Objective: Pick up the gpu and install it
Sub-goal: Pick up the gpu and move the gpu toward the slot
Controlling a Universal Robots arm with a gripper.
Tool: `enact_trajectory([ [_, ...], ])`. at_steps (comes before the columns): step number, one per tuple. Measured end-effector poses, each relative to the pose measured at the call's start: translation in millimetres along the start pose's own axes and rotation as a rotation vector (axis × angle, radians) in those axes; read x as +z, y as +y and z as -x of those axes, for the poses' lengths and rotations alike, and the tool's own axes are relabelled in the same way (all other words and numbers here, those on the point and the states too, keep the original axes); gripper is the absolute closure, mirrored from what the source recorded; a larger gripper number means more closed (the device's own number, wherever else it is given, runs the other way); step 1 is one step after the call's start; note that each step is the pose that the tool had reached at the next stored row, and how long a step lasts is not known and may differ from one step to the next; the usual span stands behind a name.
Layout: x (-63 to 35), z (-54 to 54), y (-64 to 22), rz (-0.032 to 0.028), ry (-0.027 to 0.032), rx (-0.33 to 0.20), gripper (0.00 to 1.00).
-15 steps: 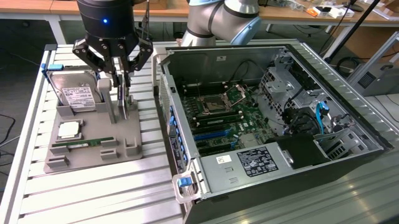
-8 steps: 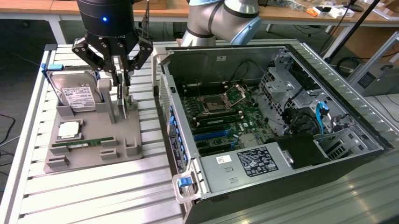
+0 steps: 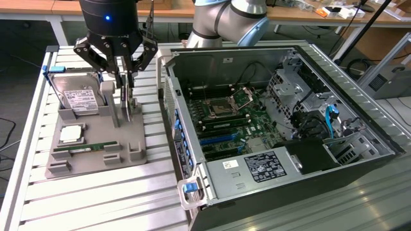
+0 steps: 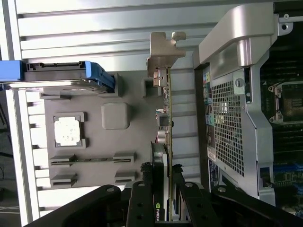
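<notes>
On the slatted metal table [image 3: 96, 192], a grey tray [image 3: 83, 159] sits beside an open case [image 3: 212, 62]. Over the tray, the gripper [image 3: 125, 79] is clenched on the upright gpu [image 3: 130, 106]. Wooden benches [image 3: 295, 19] line the room behind.

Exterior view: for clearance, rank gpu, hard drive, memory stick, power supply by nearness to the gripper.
1. gpu, in the gripper.
2. hard drive, exterior view's left.
3. memory stick, low on the tray.
4. power supply, in the case, exterior view's right.
</notes>
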State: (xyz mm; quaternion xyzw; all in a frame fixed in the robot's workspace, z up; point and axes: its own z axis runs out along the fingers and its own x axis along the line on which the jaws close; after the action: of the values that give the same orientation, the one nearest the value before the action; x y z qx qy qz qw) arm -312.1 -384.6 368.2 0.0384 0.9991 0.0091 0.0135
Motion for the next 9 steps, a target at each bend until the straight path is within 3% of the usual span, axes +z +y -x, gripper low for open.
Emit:
enact_trajectory([
  [9,-3.5,0.1,0.1,0.0,0.0,0.0,0.73],
])
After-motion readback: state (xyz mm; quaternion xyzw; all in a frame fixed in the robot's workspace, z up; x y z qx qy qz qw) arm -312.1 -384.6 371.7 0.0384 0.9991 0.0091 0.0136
